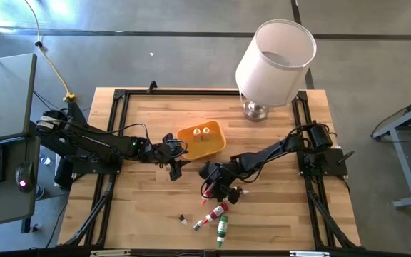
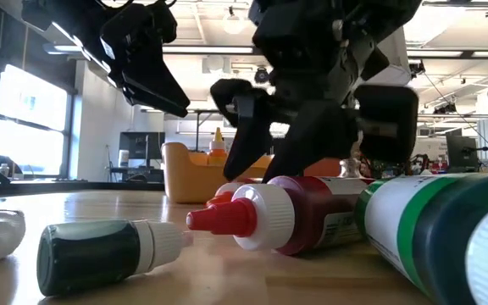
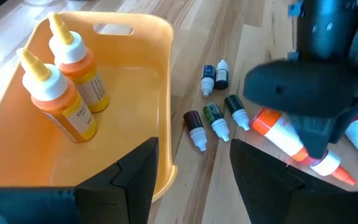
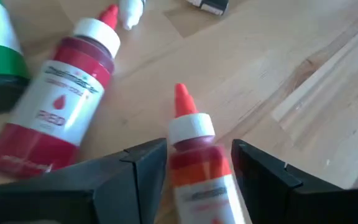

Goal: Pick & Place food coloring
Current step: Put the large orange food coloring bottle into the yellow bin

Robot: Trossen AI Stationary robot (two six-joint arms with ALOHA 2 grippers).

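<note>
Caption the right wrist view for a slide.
Right gripper closed on an orange bottle above the table, a red bottle lying beside it.

Two orange bottles (image 3: pixel 67 81) upright in tray, red bottle (image 4: pixel 55 99) and small vials (image 3: pixel 213 118) lying on table

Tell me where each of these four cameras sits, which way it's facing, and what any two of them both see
High view: above the table, looking straight down; both arms, the orange tray, a lamp.
Low view: at tabletop height, looking level across; a lying red bottle close, the right gripper above it.
Left wrist view: on the left arm, past its open left gripper into the tray holding two orange bottles.
Right wrist view: on the right arm, its fingers around an orange bottle.
Shared: low and right wrist views both show the red bottle.
</note>
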